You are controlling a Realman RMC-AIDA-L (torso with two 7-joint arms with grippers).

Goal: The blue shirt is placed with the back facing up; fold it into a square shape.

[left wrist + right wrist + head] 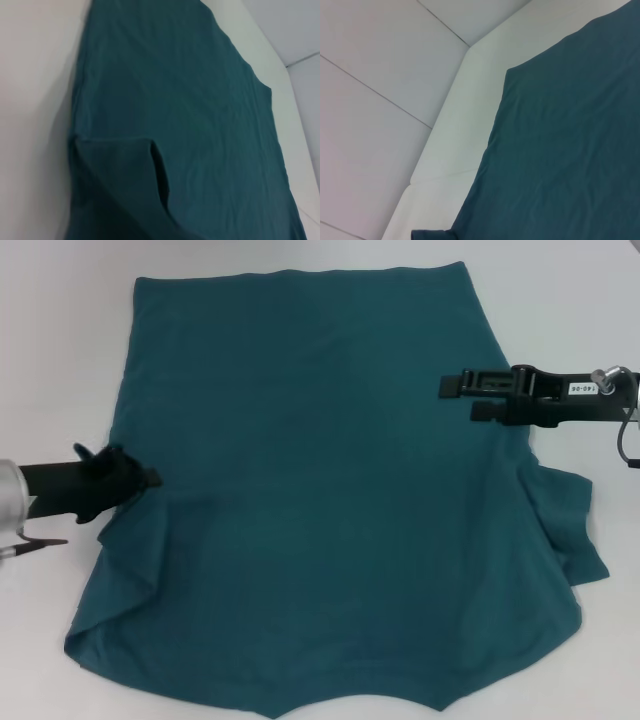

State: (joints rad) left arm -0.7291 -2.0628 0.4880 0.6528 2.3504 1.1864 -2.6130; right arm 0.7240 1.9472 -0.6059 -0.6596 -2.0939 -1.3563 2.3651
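Observation:
The blue shirt [320, 490] lies spread on the white table, plain back up, hem at the far side and neck toward me. My left gripper [140, 478] sits at the shirt's left edge, where the left sleeve [125, 560] is folded and rumpled. In the left wrist view the shirt [200, 100] shows that sleeve [120, 170] with its opening turned up. My right gripper [458, 398] hovers open over the shirt's right edge, above the right sleeve [570, 530], with nothing between its fingers. The right wrist view shows the shirt [570, 150] and its far corner.
Bare white table [60, 360] surrounds the shirt on the left, right and far sides. In the right wrist view the table edge [455, 150] runs past the shirt's corner, with white wall panels [380, 100] beyond.

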